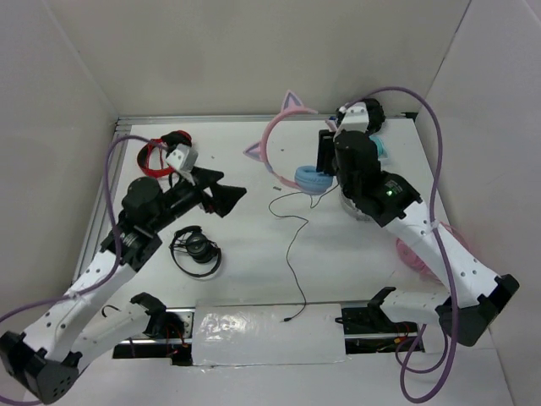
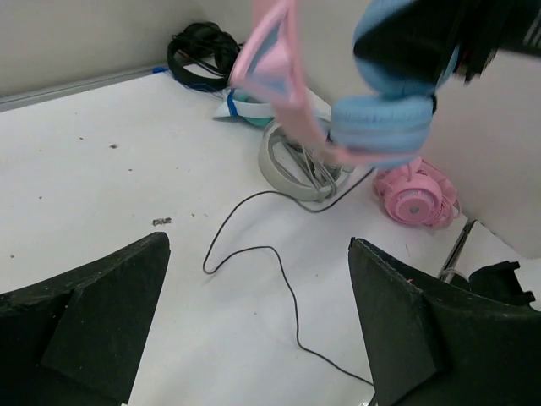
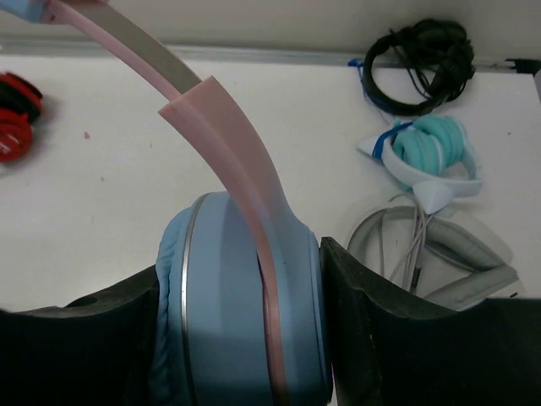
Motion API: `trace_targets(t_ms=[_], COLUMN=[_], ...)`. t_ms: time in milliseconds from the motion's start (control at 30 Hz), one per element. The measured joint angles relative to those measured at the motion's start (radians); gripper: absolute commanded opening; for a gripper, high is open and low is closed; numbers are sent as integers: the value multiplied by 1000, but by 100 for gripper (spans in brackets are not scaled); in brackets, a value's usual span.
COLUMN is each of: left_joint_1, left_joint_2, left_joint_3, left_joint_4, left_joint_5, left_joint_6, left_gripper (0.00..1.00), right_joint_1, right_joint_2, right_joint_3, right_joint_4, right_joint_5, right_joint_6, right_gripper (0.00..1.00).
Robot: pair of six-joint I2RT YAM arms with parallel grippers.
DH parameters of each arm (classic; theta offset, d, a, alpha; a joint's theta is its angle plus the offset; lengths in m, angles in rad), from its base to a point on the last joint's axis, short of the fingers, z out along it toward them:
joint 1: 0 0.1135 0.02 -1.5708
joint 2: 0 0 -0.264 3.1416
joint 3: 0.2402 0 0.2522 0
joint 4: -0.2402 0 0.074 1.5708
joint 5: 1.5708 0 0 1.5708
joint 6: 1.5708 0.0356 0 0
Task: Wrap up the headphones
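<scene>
Pink cat-ear headphones [image 1: 309, 179], light blue round cups, clamped at one cup by right gripper [image 3: 241, 338]. Thin black cable [image 1: 292, 254] trailed on white table [image 1: 245, 262]. Left gripper [image 2: 258, 330] spread wide, empty.

And here are the over-ear headphones [image 1: 308, 179]: thin pink plastic headband, round light blue padded ear cups, held up off the white table [image 1: 245, 262] toward the back right. One ear cup [image 3: 228, 304] sits pinched between the black fingers [image 3: 76, 338] of the right gripper [image 3: 241, 338], with the headband running across its outer face. The band arcs away to the left, two pink cat ears [image 1: 293, 102] pointing outward. The long thin black cable [image 1: 292, 245] drops from the cup and snakes loose across the table to the near edge.
</scene>
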Motion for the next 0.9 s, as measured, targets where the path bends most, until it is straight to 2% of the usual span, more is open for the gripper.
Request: trace_targets(t_ms=[167,267,467,667,767,900], left_joint_1=[6,6,8,9,-12,-87], left_joint_2=[-164,-151,116,402,562,726], left_joint_3=[-161,-243,-303,-317,-278,-215], left_joint_4=[50,105,251,552,685,813], left_joint_5=[31,99,220,430,534,567], left_joint_6=[50,95,134,142,135,117], left_gripper=[99,99,99,99,99,99], right_joint_1=[-46,-51,-52,-51,-46,-43], right_joint_2=[-6,-3,29,98,137,186], right_joint_3=[148,265,505,681,742,814], right_joint_4=[-41,-77,-137,-192,-216,-240], right_joint_5=[-77,-167,-338,-427,-442,-462], right_joint_6=[-27,-50,-83,-95,-97,-96], right_gripper=[0,0,0,0,0,0])
